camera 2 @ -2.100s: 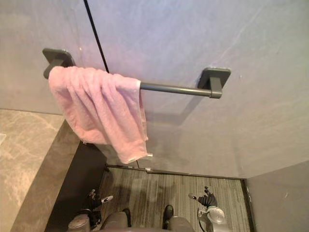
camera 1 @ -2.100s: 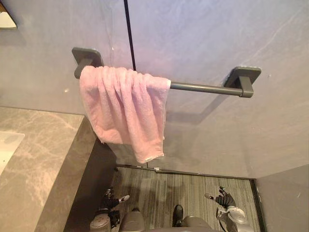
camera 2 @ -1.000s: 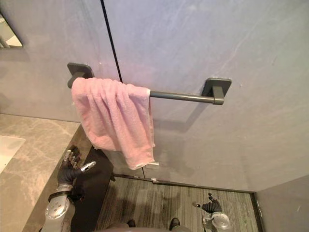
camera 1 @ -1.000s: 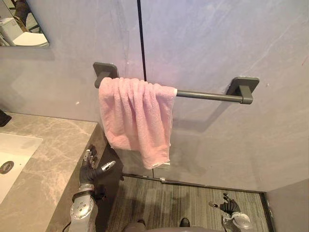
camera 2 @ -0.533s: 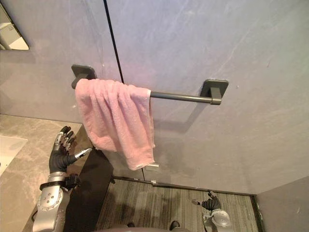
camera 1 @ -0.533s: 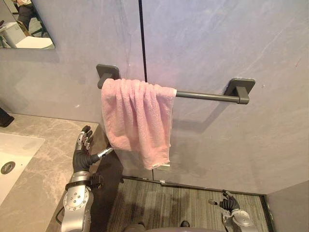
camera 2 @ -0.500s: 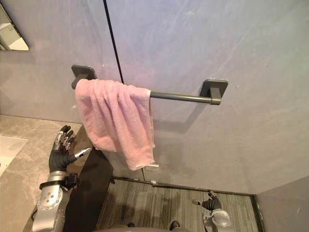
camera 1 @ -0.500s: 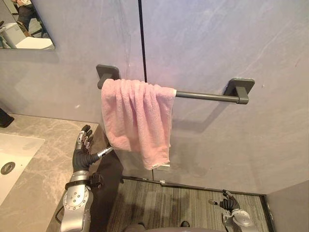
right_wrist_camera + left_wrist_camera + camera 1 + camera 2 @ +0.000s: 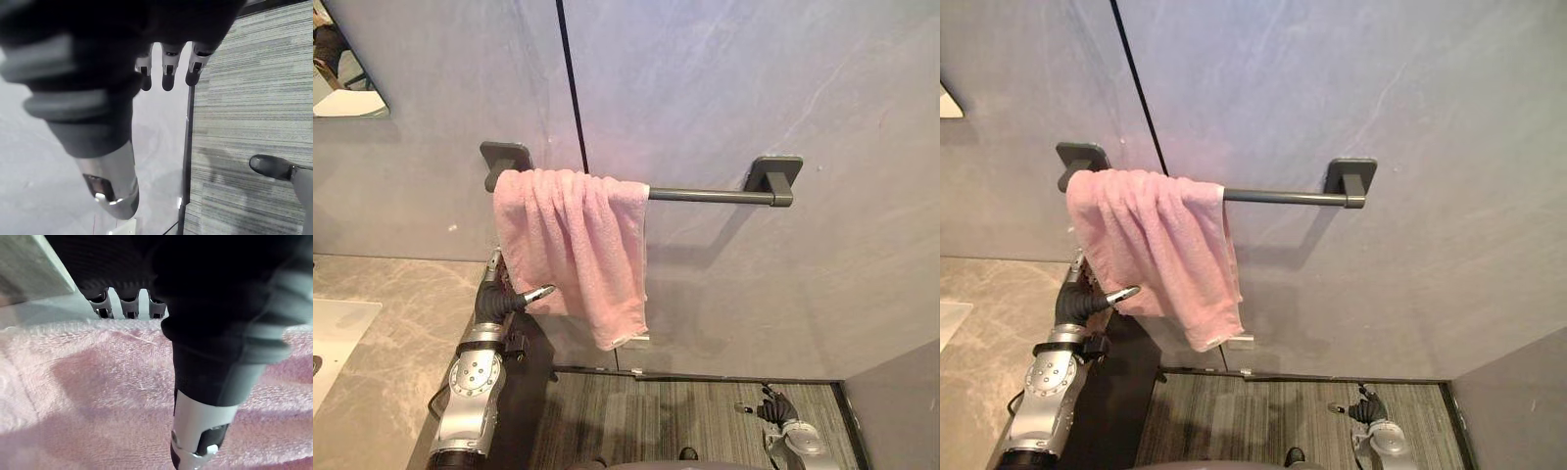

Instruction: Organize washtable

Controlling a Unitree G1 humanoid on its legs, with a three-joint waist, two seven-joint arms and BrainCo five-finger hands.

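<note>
Pink towel [image 9: 573, 250] drapes the grey wall rail's [image 9: 710, 195] left end

the light is soft and even, falling from above on the grey wall [image 9: 754, 98]. the rail [image 9: 705, 194] and towel [image 9: 573, 245] throw blurred shadows just below them. the floor [image 9: 705, 421] sits dimmer. up close, my left robot hand [image 9: 215, 357] shades the towel.
</note>
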